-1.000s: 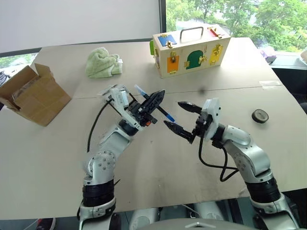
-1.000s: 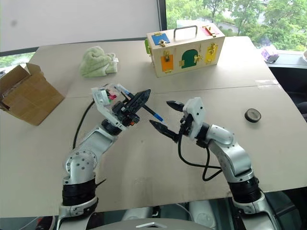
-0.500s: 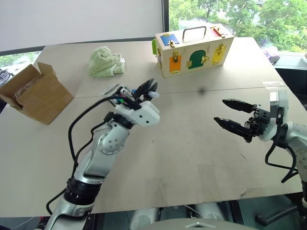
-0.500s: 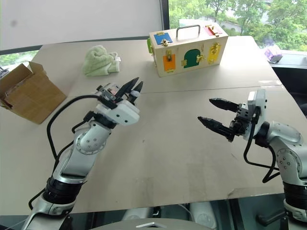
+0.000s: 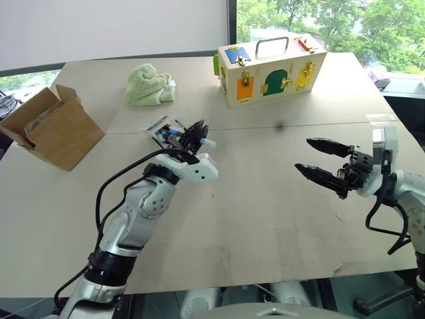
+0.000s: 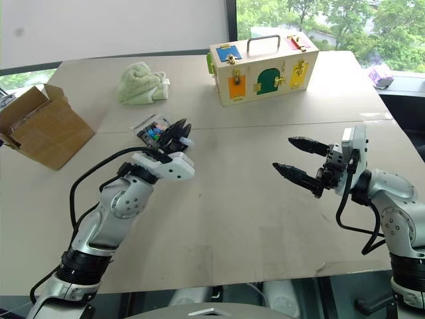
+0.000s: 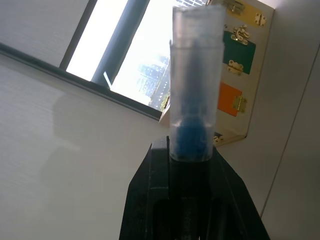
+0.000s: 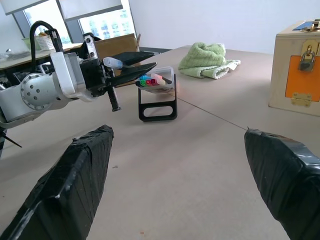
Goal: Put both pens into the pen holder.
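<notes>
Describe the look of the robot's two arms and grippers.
Both arms are silver-grey metal with rounded joints and black ribbed cuffs lower down. Each wrist carries a white housing, with a looping black cable alongside. The left gripper and right gripper have two black, pointed fingers.

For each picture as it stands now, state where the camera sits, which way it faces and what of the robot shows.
Head, both eyes: forward and down over the table; both arms; left gripper at the pen holder, right gripper open.
Left wrist: along shut fingers clamping the blue-tipped pen, toward the wooden box.
Right wrist: between its own fingers, toward the left gripper.
Shared: wooden box.
</notes>
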